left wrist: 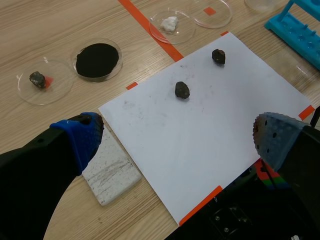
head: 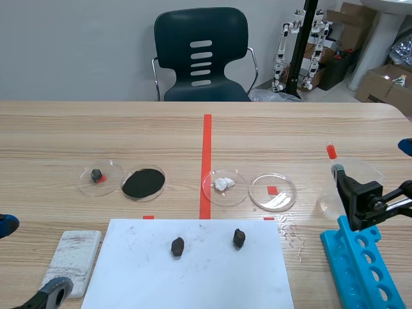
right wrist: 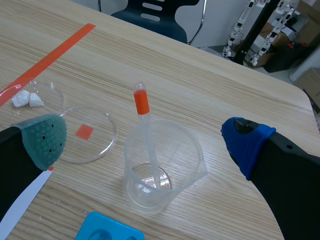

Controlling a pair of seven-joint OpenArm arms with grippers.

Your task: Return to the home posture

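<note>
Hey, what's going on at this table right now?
Nothing is being handled. Both tools are open and empty. The left tool hangs by the white sheet, which has two dark lumps on it. The right tool hangs near the clear beaker, which has a pipette standing in it.
</note>
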